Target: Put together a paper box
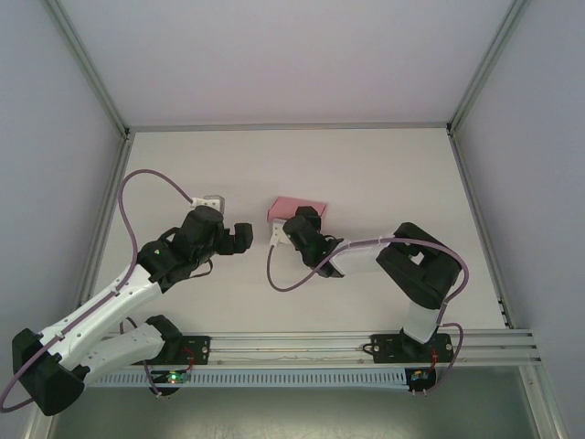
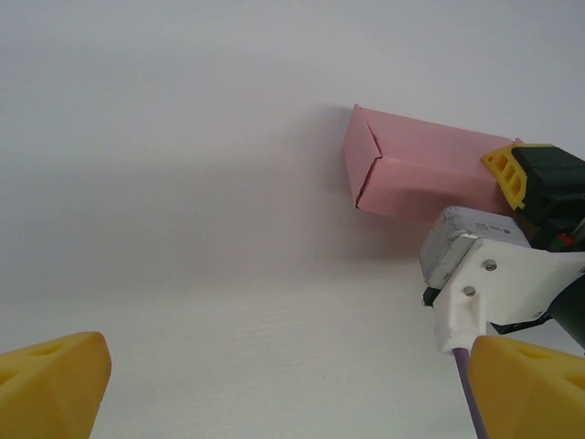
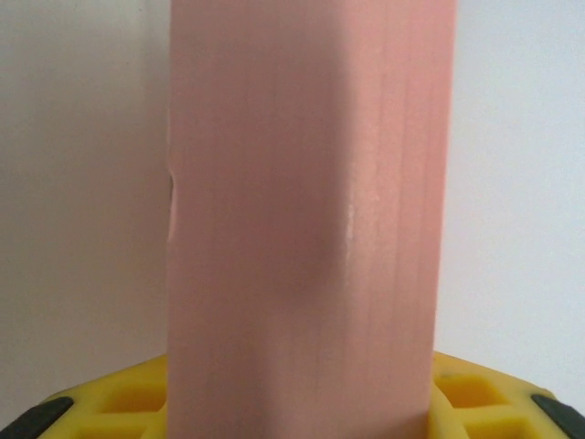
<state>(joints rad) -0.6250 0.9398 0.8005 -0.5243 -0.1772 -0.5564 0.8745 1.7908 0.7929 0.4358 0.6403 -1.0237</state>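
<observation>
The box (image 1: pixel 297 208) is a folded pink block near the middle of the table (image 1: pixel 393 174), with its long side running left to right in the top view. From the left wrist, the box (image 2: pixel 411 165) shows a closed end where flaps meet along a seam. Its long faces look flat and squared.

The right gripper (image 1: pixel 300 223) is at the box's near side, toward its right half, pinching it. From the right wrist, the box (image 3: pixel 302 201) stands upright between the two yellow fingers (image 3: pixel 119 402), with one finger at each lower corner against its sides. From the left wrist, one yellow fingertip (image 2: pixel 505 174) presses on the box's far right end. Whether the box rests on the table or is lifted just off it, I cannot tell.

The left gripper (image 1: pixel 239 236) is to the left of the box and apart from it. It points toward the box. Its fingers (image 2: pixel 55 384) are spread wide with nothing between them.
</observation>
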